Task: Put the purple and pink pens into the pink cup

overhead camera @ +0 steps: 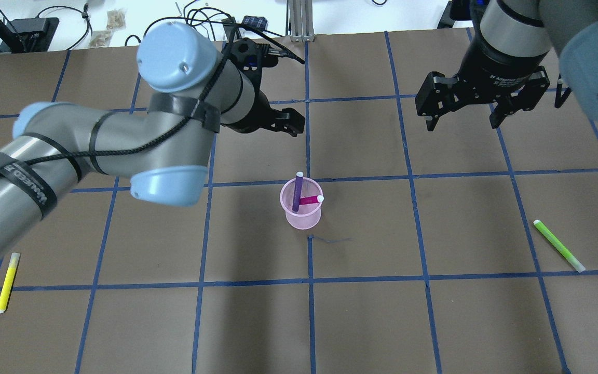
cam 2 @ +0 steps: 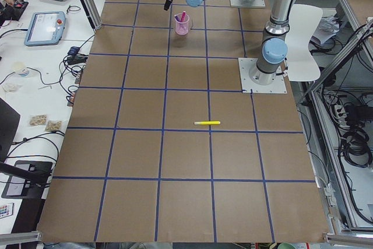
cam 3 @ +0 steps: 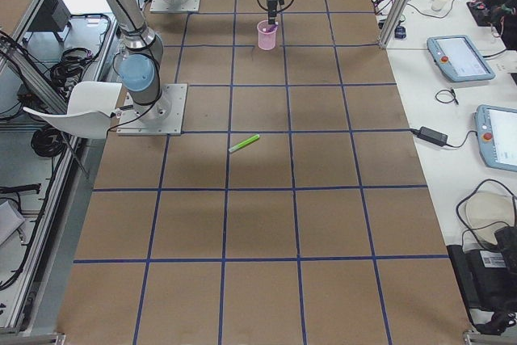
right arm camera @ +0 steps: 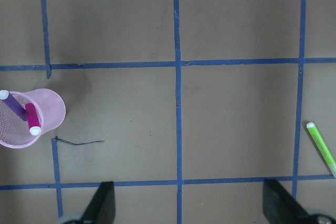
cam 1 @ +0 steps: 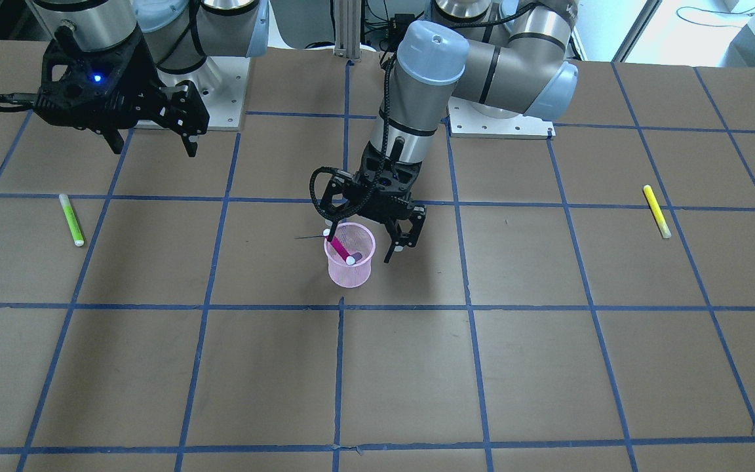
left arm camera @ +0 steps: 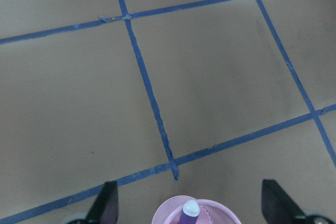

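Observation:
The pink mesh cup (overhead camera: 304, 218) stands near the table's middle; it also shows in the front view (cam 1: 351, 272) and the right wrist view (right arm camera: 50, 111). The purple pen (overhead camera: 297, 192) and the pink pen (overhead camera: 309, 200) both stand tilted inside it. My left gripper (cam 1: 364, 237) hovers just above the cup, open and empty. In the left wrist view its fingertips (left arm camera: 107, 203) stand wide apart, with the cup rim (left arm camera: 168, 209) and the purple pen's white cap (left arm camera: 190, 209) between them. My right gripper (overhead camera: 462, 120) is open and empty, raised well to the side of the cup.
A green pen (overhead camera: 558, 253) lies on the table on my right side, also seen in the right wrist view (right arm camera: 321, 149). A yellow pen (overhead camera: 7, 282) lies on my far left. Blue tape lines grid the brown table top (overhead camera: 361, 322).

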{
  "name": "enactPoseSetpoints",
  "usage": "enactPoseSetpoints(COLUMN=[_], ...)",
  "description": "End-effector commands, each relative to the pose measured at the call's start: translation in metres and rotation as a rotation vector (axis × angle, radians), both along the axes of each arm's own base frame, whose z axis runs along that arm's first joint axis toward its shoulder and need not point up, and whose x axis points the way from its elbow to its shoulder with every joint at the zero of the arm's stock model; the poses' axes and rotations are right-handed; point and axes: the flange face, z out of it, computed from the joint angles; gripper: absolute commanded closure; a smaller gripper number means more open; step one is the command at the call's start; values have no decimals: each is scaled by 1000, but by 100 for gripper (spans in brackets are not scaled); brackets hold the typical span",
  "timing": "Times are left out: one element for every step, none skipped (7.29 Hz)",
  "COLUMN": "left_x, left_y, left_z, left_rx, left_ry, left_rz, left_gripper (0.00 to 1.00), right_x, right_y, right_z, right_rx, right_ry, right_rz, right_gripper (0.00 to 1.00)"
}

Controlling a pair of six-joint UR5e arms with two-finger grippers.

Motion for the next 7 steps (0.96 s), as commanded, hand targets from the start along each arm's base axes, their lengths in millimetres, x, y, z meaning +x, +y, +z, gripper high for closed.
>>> enactPoseSetpoints(left_x=[62,95,115,126,130,137,154], left_y=[-16,-2,14,23,31,32,25], left_z=[73,96,115,127,124,118,124], left_rx=[167,261,291,268,276,281,269], left_ry=[-70,-143,-199,-214,-211,-209,-184], left_rz=[-20,16,48,71,92,99,132], left_gripper=[0,0,0,0,0,0,0], right_x=[0,0,0,0,0,0,0], right_y=[0,1,1,-1,1,1,1], right_z=[0,2,3,0,3,3,3], right_rx=[-1,-5,-8,-2,-8,-8,-8], right_ry=[-2,-1,1,1,0,0,-1], right_rz=[0,0,0,-4,-6,-6,-6], right_gripper=[0,0,0,0,0,0,0])
